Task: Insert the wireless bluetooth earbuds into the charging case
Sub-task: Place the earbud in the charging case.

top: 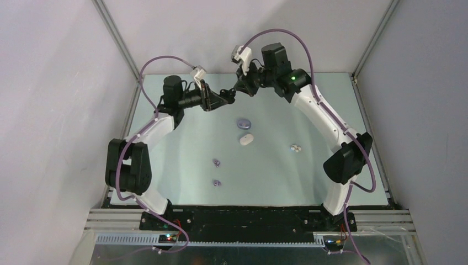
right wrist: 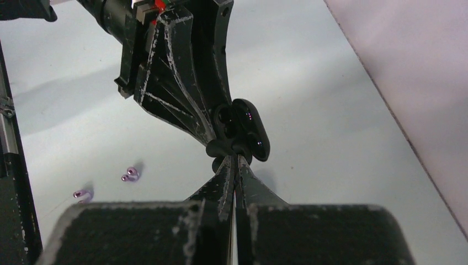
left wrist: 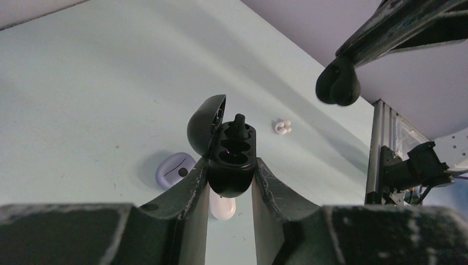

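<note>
My left gripper (left wrist: 230, 182) is shut on a black charging case (left wrist: 232, 165), held above the table with its lid (left wrist: 201, 127) swung open. A black earbud (left wrist: 239, 124) stands up out of the case's far socket. My right gripper (left wrist: 338, 85) is shut, a little up and to the right of the case, and I see nothing between its fingertips. In the right wrist view its tips (right wrist: 236, 159) point at the case (right wrist: 251, 130). From above, both grippers (top: 227, 96) (top: 238, 88) meet at the back of the table.
A shut lavender case (top: 243, 123) and a shut white case (top: 246, 139) lie mid-table below the grippers. A white-pink earbud pair (top: 296, 148) lies to the right. Lavender earbuds (top: 217, 162) (top: 217, 183) lie nearer the front. Grey walls close in the back and sides.
</note>
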